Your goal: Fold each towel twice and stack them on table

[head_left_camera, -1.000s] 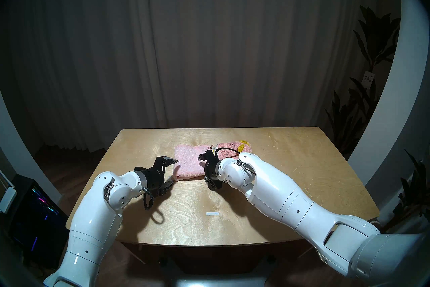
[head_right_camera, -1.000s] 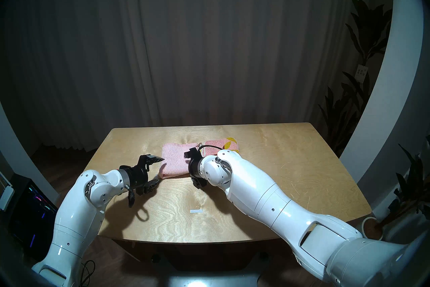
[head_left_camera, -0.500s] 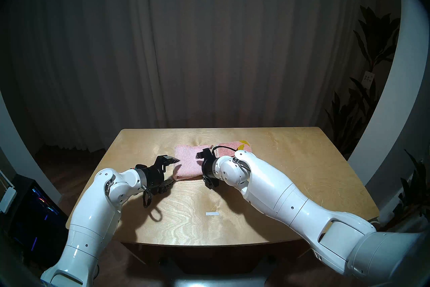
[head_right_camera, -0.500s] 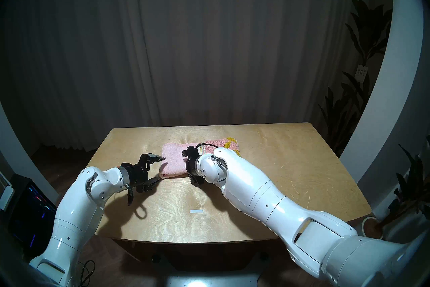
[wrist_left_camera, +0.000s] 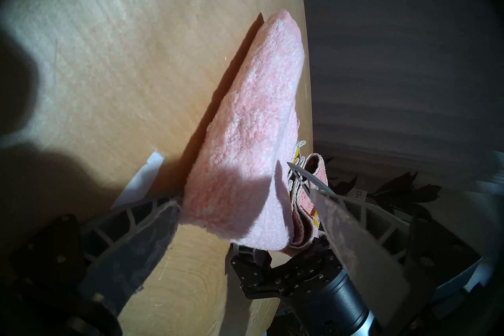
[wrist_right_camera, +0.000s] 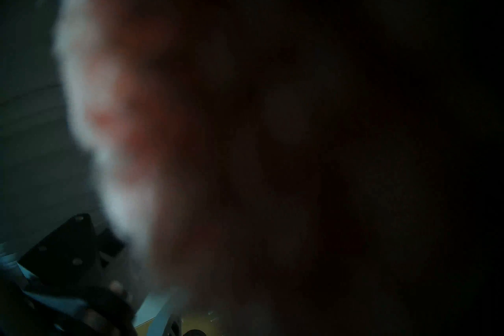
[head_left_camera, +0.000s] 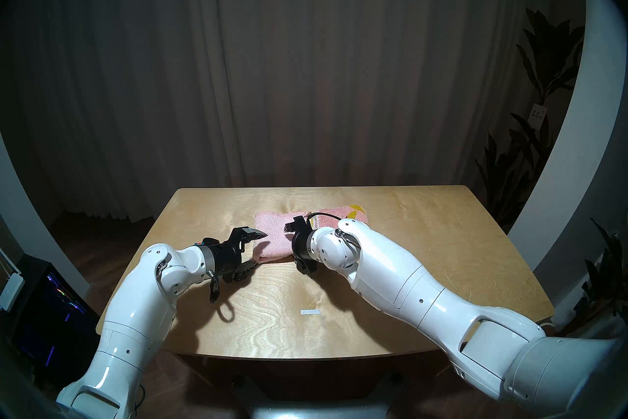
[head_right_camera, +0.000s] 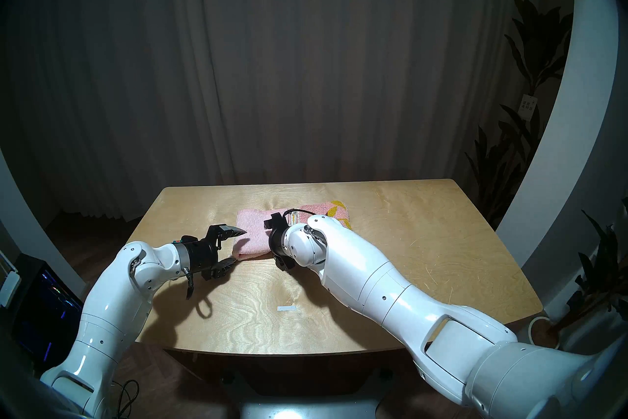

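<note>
Presently: pink towel (head_left_camera: 274, 239), folded, mid-table (head_left_camera: 407, 272), printed towel (head_left_camera: 343, 214) touching at its 3 o'clock. Left gripper (head_left_camera: 255, 249) agape, straddling the pink towel's 8 o'clock corner. Right gripper: open, lens smothered. Advice: seat every layer before pinching.

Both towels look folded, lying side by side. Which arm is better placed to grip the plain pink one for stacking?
Left. The left gripper is open, its fingers straddling the pink towel's near-left corner. The right gripper is open too, but its wrist view is smothered.
</note>
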Available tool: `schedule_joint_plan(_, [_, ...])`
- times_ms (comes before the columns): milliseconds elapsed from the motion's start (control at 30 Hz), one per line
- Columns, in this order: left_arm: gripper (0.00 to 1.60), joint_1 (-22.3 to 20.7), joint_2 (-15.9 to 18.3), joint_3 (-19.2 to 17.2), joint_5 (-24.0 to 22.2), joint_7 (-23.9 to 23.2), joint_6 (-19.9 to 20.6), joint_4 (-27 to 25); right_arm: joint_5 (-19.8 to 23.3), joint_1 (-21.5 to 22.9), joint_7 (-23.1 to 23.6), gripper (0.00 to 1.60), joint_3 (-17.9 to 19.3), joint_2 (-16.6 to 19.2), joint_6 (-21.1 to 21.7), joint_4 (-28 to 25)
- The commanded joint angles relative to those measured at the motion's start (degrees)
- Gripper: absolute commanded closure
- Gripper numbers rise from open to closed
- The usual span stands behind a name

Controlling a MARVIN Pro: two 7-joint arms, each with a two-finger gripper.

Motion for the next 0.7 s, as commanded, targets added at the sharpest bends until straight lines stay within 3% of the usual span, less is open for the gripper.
schedule_joint_plan(0, [0.00, -0.9, -0.5, 0.8, 0.8, -1.2, 0.6, 1.0, 0.1, -3.6, -0.9, 0.00, -2.3, -0.1, 0.1, 4.0])
schedule_joint_plan(33, [0.00, -1.0, -0.5, 0.9, 1.0, -1.2, 0.6, 1.0, 0.1, -3.6, -0.9, 0.08, -2.3, -0.1, 0.1, 4.1])
schedule_joint_plan(67, [0.24, -1.0, -0.6, 0.9, 1.1, -1.4, 0.5, 1.2, 0.1, -3.6, -0.9, 0.46, -2.4, -0.1, 0.2, 4.2])
schedule_joint_plan(100, [0.48, -1.0, -0.6, 1.0, 1.2, -1.5, 0.5, 1.3, 0.2, -3.6, -0.8, 0.62, -2.5, -0.1, 0.2, 4.3])
schedule_joint_plan(133, [0.79, -1.1, -0.6, 1.0, 1.4, -1.7, 0.6, 1.4, 0.2, -3.5, -0.8, 0.95, -2.6, -0.1, 0.3, 4.5])
schedule_joint_plan(167, [0.82, -1.1, -0.7, 1.0, 1.5, -1.9, 0.6, 1.5, 0.3, -3.4, -0.8, 1.02, -2.7, -0.1, 0.4, 4.7])
schedule_joint_plan(233, [1.05, -1.2, -0.7, 1.1, 1.8, -2.1, 0.6, 1.8, 0.4, -3.6, -0.7, 1.32, -2.7, 0.3, 0.4, 4.4])
schedule_joint_plan(267, [1.26, -1.2, -0.8, 1.1, 1.9, -2.2, 0.6, 1.8, 0.5, -3.7, -0.7, 1.60, -2.7, 0.4, 0.4, 4.3])
schedule_joint_plan(300, [1.35, -1.1, -0.9, 1.1, 1.9, -2.3, 0.5, 1.8, 0.5, -3.7, -0.6, 1.60, -2.7, 0.5, 0.4, 4.3])
schedule_joint_plan(333, [1.60, -1.1, -0.9, 1.0, 2.0, -2.3, 0.5, 1.8, 0.6, -3.7, -0.5, 1.60, -2.7, 0.6, 0.5, 4.2])
schedule_joint_plan(533, [1.60, -0.3, -1.0, 0.4, 2.1, -3.3, 0.4, 0.9, 0.8, -3.7, -0.1, 1.60, -2.8, 1.2, 0.6, 3.1])
schedule_joint_plan(667, [1.60, 1.0, -0.7, -0.6, 1.5, -3.9, 0.7, -1.9, 1.0, -3.9, -0.3, 1.60, -2.4, 2.6, 0.1, -0.4])
